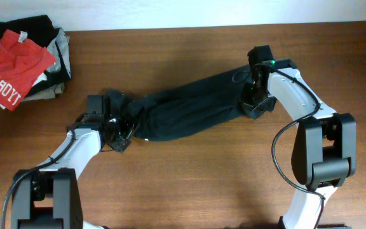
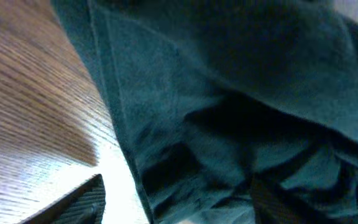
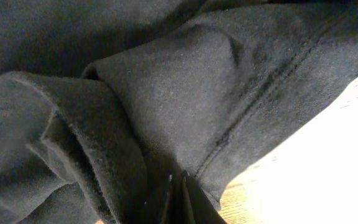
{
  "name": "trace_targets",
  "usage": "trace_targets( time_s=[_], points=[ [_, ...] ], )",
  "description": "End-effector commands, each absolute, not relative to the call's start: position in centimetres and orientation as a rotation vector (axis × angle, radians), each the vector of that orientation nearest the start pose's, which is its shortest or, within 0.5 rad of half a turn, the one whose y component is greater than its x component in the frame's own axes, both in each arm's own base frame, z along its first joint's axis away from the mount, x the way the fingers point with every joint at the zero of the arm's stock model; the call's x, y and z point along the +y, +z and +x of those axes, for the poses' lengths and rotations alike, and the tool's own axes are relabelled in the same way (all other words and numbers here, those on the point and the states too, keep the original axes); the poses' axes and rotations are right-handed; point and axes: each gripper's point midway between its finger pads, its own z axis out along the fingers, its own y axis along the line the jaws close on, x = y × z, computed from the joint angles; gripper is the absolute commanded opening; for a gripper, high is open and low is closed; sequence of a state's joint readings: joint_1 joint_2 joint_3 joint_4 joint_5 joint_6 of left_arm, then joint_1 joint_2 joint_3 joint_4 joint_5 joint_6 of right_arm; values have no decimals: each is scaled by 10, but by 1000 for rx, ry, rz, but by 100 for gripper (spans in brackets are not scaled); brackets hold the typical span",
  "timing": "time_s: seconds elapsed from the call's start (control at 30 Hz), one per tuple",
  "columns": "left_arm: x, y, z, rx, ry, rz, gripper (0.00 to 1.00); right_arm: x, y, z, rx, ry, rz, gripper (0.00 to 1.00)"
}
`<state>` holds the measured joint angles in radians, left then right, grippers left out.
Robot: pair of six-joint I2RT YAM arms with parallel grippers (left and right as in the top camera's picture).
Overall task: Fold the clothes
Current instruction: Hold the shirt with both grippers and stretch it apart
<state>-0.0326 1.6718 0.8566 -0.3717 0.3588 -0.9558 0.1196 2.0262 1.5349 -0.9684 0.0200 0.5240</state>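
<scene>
furniture: brown wooden table (image 1: 189, 184), grain running lengthwise | edge: pale strip (image 1: 170, 13) beyond far side, wall or floor unclear | light: bright glare (image 3: 316, 162) on wood

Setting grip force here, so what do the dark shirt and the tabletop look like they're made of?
Dark shirt: soft matte knit, probably cotton jersey; fuzzy nap, stitched seams, limp folds. Tabletop: wood or wood-look laminate, smooth semi-gloss; grain lines and a bright glare patch.
</scene>
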Motion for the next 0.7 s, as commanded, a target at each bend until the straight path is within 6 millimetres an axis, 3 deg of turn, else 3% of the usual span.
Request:
trace_targets(
  time_s=[0.0,0.17,0.23,0.3,0.33,0.37,0.4,0.5,0.57,0.67],
  points=[
    [-73,4,340,2662,-713,-1265,62,47,44,403,2968,27,622,10],
    [-70,-5,339,2675,-675,-1276,47,47,44,402,2972,25,623,10],
    [-70,-4,339,2674,-680,-1274,34,47,44,401,2976,23,623,10],
    [-70,-4,339,2677,-679,-1263,31,47,44,401,2976,23,623,10],
    [-70,-4,338,2682,-677,-1267,18,47,44,401,2976,23,623,10],
    [-70,-4,338,2683,-676,-1267,17,47,44,401,2976,23,624,10],
    [-70,-3,338,2691,-675,-1238,8,47,44,400,2977,23,623,10],
    [-70,9,342,2671,-688,-1178,1,47,44,400,2977,22,624,10],
    [-70,22,346,2640,-702,-1146,1,47,44,400,2977,23,623,10],
    [-70,25,346,2639,-701,-1132,1,47,44,400,2977,23,623,10]
  ],
)
